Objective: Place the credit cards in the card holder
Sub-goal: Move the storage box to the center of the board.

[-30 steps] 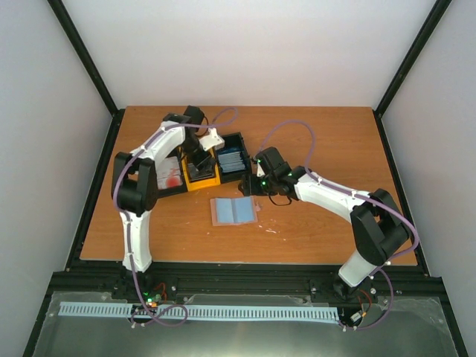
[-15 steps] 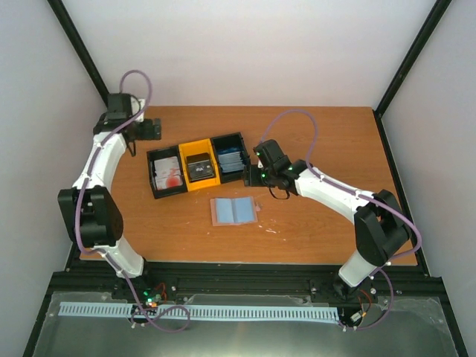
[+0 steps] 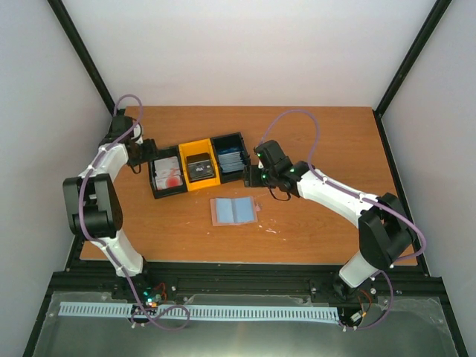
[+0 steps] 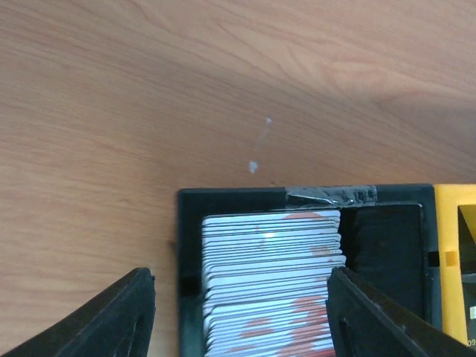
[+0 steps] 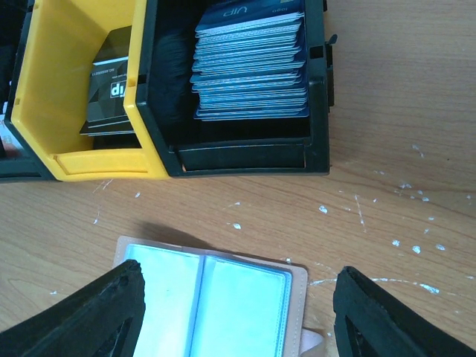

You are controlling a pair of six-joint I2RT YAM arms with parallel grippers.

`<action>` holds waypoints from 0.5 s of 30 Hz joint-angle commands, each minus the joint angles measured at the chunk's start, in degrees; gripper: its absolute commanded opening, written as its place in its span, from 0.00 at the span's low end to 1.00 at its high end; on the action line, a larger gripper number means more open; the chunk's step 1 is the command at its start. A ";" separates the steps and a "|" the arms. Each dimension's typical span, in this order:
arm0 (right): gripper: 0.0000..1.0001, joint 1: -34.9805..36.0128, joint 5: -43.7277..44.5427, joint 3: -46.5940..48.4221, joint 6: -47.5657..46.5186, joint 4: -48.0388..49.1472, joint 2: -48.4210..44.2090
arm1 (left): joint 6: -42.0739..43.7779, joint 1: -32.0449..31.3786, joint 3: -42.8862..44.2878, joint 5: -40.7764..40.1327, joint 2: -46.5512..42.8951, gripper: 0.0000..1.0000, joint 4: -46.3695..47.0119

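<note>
Credit cards, top view: three stacks sit in a row of bins at the upper middle of the frame. The white cards with red blotches (image 3: 169, 175) are in the left black plastic bin (image 3: 152, 177), the dark grey cards (image 3: 198, 166) in the yellow plastic bin (image 3: 201, 185), and the blue cards (image 3: 232, 158) in the right black plastic bin (image 3: 227, 138).
Card holder, top view: an open pale-blue book-style card holder (image 3: 234, 211) lies flat on the brown wooden desk (image 3: 335, 149), just below the bins.
Left fingers, top view: the left fingers (image 3: 147, 154) are at the left edge of the left black bin; their spread cannot be told here.
Right fingers, top view: the right fingers (image 3: 251, 178) are at the lower right corner of the right black bin, above and right of the holder.
Left wrist view: the dark fingers are spread wide in the lower corners. The white cards with red blotches (image 4: 271, 282) fill the black bin between them, a strip of grey tape (image 4: 331, 195) lies on the bin's upper rim, and the yellow bin shows at the right edge.
Right wrist view: the fingers are spread wide and hold nothing. The blue cards (image 5: 253, 63) are at the upper middle, the dark grey cards (image 5: 111, 89) at the upper left, and the open holder (image 5: 208, 297), with clear pockets and a beige cover, at the bottom between the fingers.
</note>
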 commanded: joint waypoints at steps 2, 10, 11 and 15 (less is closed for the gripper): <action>0.69 0.46 2.25 -0.48 0.45 0.78 -2.19 | -0.25 0.34 2.76 10.24 6.02 0.63 1.12; 0.69 0.46 2.04 -0.63 0.89 1.12 -1.70 | 1.20 0.36 3.39 11.00 6.35 0.59 2.49; 0.69 0.46 2.02 -0.63 0.89 1.18 -1.65 | 2.04 0.24 3.82 12.80 6.59 0.57 2.87; 0.69 0.46 2.55 -0.43 0.27 1.27 -1.64 | 7.52 -2.02 7.61 18.58 8.79 0.50 1.97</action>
